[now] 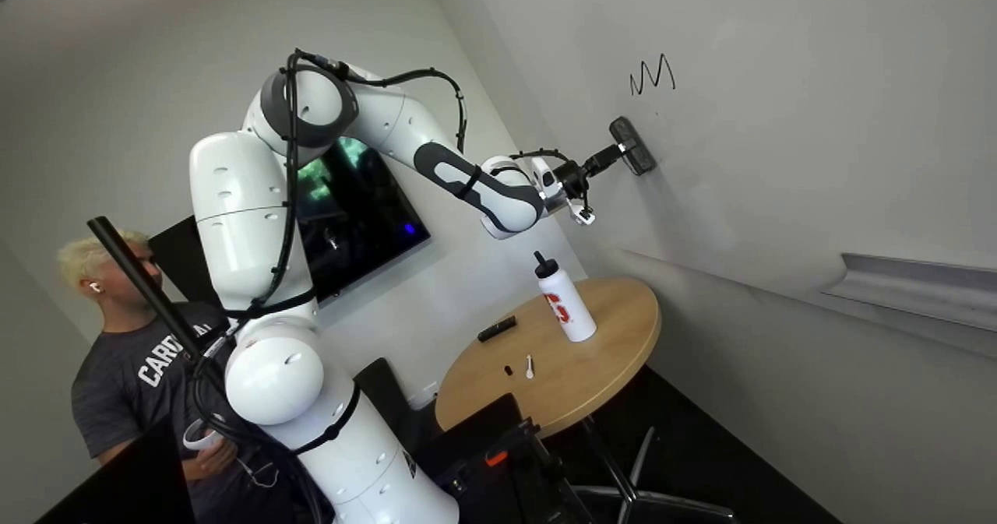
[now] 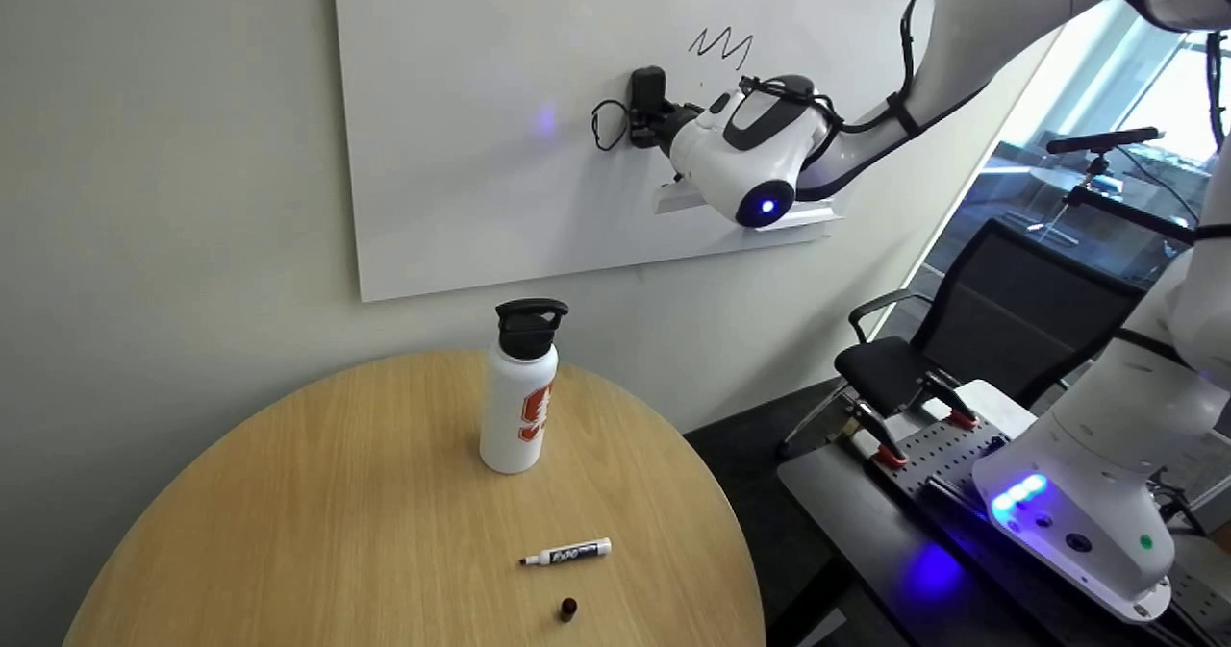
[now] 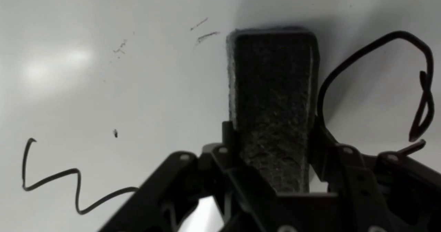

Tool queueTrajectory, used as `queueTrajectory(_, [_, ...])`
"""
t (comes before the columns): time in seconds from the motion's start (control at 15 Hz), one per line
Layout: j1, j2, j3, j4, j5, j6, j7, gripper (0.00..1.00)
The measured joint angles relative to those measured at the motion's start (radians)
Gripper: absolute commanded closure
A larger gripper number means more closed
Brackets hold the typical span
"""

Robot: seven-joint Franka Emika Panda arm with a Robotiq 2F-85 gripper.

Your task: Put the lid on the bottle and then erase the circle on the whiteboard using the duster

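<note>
Your fingers (image 3: 322, 156) pinch the duster (image 3: 274, 97) at the whiteboard (image 2: 462, 147), just right of the circle (image 2: 608, 126) in an exterior view; the bottle (image 2: 515, 411) stands on the desk (image 2: 317, 493), lid (image 2: 525, 335) on.

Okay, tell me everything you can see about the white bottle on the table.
The white bottle is a tall, smooth-looking cylinder with a red logo on its side; whether it is metal or plastic, I can't tell. A black lid with a loop handle sits on its mouth, how tightly isn't visible. The bottle stands upright on the round wooden table, which alone touches it. Its contents are hidden.
</note>
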Motion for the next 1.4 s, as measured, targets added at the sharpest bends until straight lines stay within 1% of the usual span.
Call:
queueTrajectory(0.47, [-0.006,0.017,0.002,0.001,-0.115,0.034,0.0,0.73])
queueTrajectory(0.87, [-0.007,0.072,0.032,0.067,-0.195,0.128,0.0,0.73])
queueTrajectory(1.2, [-0.006,0.132,0.064,0.144,-0.219,0.205,-0.009,0.73])
queueTrajectory(1.4, [-0.005,0.144,0.069,0.155,-0.21,0.21,-0.035,0.73])
